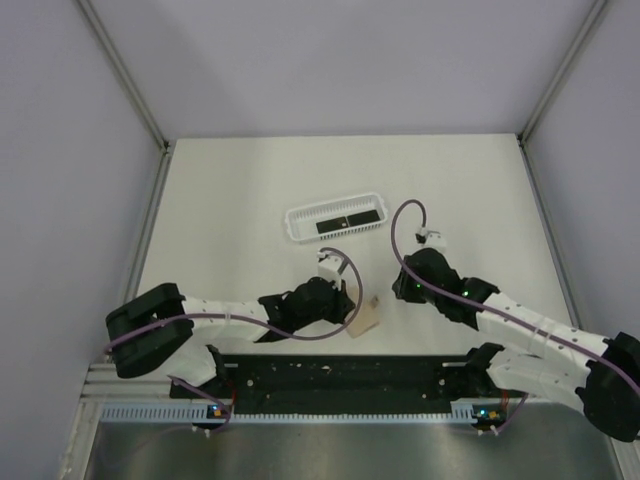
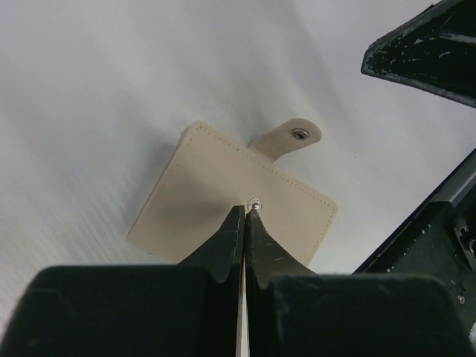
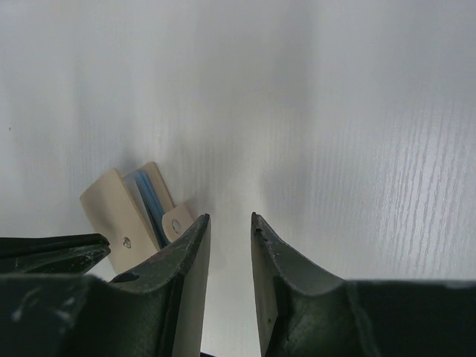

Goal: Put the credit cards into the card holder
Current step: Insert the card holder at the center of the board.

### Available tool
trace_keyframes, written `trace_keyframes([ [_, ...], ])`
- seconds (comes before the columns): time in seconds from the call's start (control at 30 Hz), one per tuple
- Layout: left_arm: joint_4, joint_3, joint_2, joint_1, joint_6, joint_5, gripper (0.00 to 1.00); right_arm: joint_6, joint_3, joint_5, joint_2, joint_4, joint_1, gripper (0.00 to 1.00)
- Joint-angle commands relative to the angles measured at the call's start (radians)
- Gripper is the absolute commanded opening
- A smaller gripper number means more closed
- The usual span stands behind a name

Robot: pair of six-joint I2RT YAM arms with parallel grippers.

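The tan card holder point(image 1: 368, 318) lies on the white table between the two arms, its snap flap point(image 2: 291, 137) hanging open. My left gripper point(image 2: 248, 212) is shut, with its tips down on the holder's top face point(image 2: 201, 193) beside the snap stud; nothing shows between the fingers. In the right wrist view the card holder point(image 3: 111, 204) gapes slightly and shows a blue lining. My right gripper point(image 3: 230, 217) hovers just to its right, open and holding nothing. Black credit cards point(image 1: 345, 218) lie in the white basket point(image 1: 300, 228) further back.
The black base plate point(image 1: 340, 385) runs along the near edge, just in front of the holder, and shows at the lower right of the left wrist view point(image 2: 424, 260). A dark finger of the right gripper point(image 2: 424, 48) juts in at the upper right there. Grey walls enclose the table.
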Motion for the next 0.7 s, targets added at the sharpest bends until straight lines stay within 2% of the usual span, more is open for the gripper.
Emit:
trace_keyframes([
  [0.0, 0.104, -0.031, 0.008, 0.061, -0.05, 0.056, 0.0, -0.05, 0.006, -0.048, 0.044, 0.068, -0.026, 0.28],
  [0.3, 0.116, -0.025, 0.046, 0.089, -0.019, 0.174, 0.0, -0.084, 0.002, -0.204, 0.165, 0.18, -0.065, 0.17],
  [0.43, 0.144, -0.032, 0.071, 0.087, -0.024, 0.243, 0.0, -0.088, 0.002, -0.255, 0.213, 0.229, -0.069, 0.15],
  [0.67, 0.165, -0.064, 0.08, 0.086, -0.042, 0.242, 0.0, -0.09, 0.0, -0.358, 0.251, 0.292, -0.069, 0.14],
])
